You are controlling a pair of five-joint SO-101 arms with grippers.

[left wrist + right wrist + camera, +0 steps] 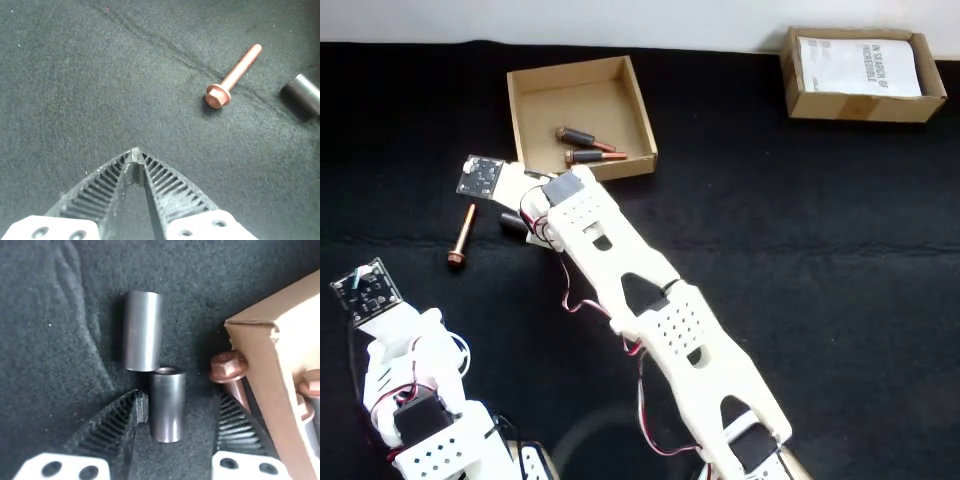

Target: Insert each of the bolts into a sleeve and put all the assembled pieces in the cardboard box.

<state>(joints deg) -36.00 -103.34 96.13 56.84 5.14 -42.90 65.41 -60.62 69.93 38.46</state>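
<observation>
Left gripper (135,155): I read it as closed and holding nothing, its ribbed fingers meeting at the tips over bare black cloth (820,300); this arm sits at the near left corner of the table
Right gripper (182,402): open, its fingers on either side of the near sleeve; one finger is close against it, the other stands apart
Near sleeve (167,412): dark metal tube lying flat on the cloth between the open fingers, not lifted
Far sleeve (142,330): same kind of tube, lying just beyond the near one, their ends touching or almost so; I cannot tell which
Second bolt (229,367): copper hex head just outside the corner of the cardboard box, shank running under the gripper's finger
Loose bolt (462,235): copper, lying flat on the cloth between the two arms, well apart from the box; my left wrist camera has it ahead of the closed fingers (231,77)
Cardboard box (525,110): open, at the far side, with the right arm's head just beside its near corner
Assembled pieces (588,146): two bolts already in sleeves, lying side by side inside the box
Second box (855,105): at the far right, holding a printed sheet
</observation>
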